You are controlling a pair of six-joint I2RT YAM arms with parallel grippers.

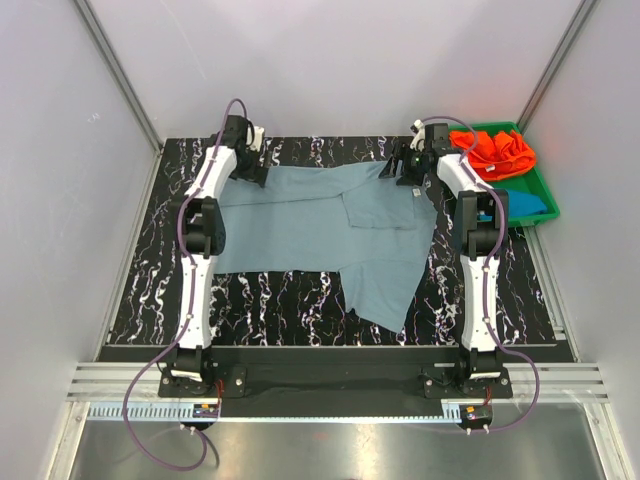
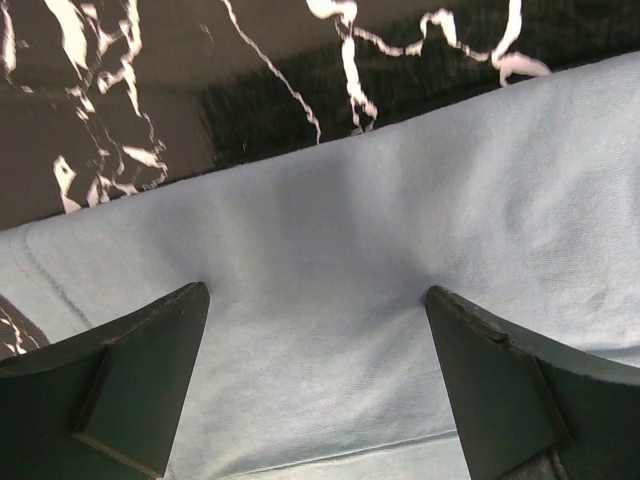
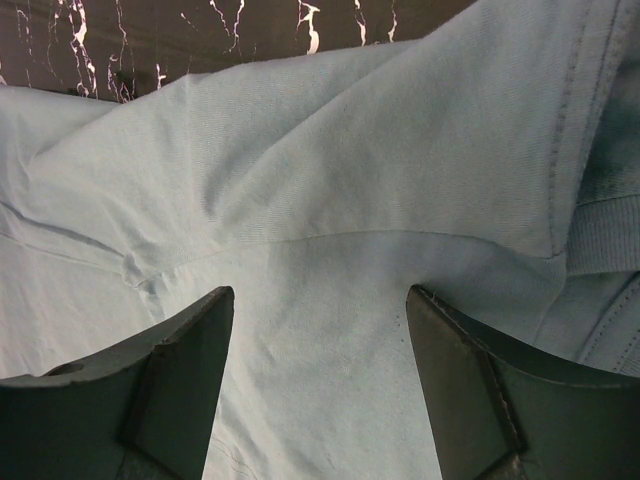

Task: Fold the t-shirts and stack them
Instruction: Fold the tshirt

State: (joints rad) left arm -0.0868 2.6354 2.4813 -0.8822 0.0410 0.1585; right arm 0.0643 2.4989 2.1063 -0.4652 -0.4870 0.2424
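The dusty grey-blue t-shirt (image 1: 330, 235) lies spread on the black marbled table, one part hanging toward the near right. My left gripper (image 1: 253, 172) is open at the shirt's far left edge, its fingertips pressed on the cloth (image 2: 320, 330). My right gripper (image 1: 410, 172) is open at the shirt's far right part, by the collar, fingertips on the cloth (image 3: 320, 340). The orange t-shirt (image 1: 495, 148) lies bunched in the green tray (image 1: 545, 195) at the far right. The teal-blue t-shirt (image 1: 525, 202) lies in the tray nearer to me.
The table (image 1: 270, 295) has white veins and ends at a metal rail near the arm bases. Grey walls close in the left, back and right sides. The tray sits at the table's far right corner, close to the right arm.
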